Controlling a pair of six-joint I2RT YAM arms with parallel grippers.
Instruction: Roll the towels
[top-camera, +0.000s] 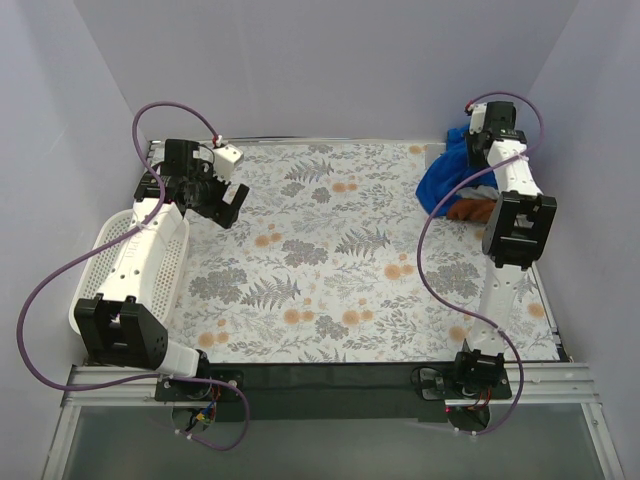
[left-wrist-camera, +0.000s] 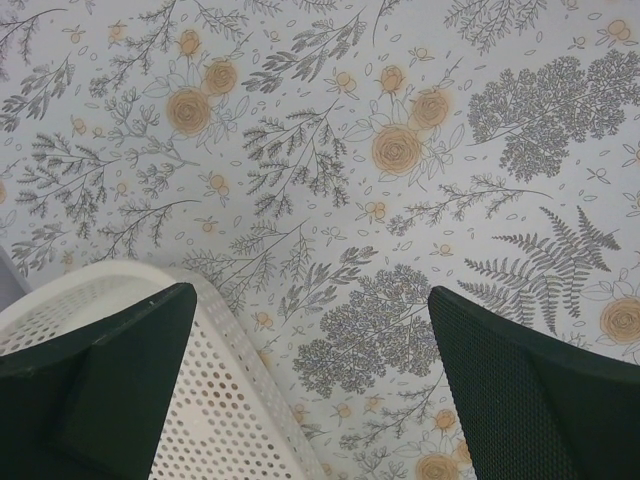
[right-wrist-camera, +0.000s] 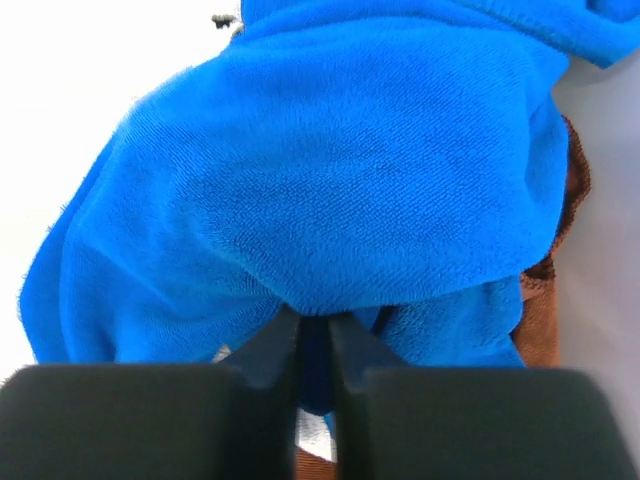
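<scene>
The blue towel (top-camera: 445, 176) lies bunched at the far right corner of the table (top-camera: 330, 250), a loose, crumpled heap with no roll in it. Up close its pile is thick and fuzzy, a bright even blue, with a stitched hem running along the top edge. It hangs in soft folds and bulges out above the right gripper (right-wrist-camera: 312, 335), filling most of the right wrist view. The jaws are pressed nearly together on a pinch of this cloth at the lower fold.

A brown towel (top-camera: 472, 210) sits just beside the blue one on the near side, partly under it. It is also rumpled, and its edge peeks out at the right of the blue cloth.

The left gripper (left-wrist-camera: 310, 300) hovers over the far left part of the table with its jaws wide apart and nothing between them. Below it is the flowered tablecloth and the rim of a white perforated basket (top-camera: 150, 262), which stands along the left edge of the table, well apart from both towels.
</scene>
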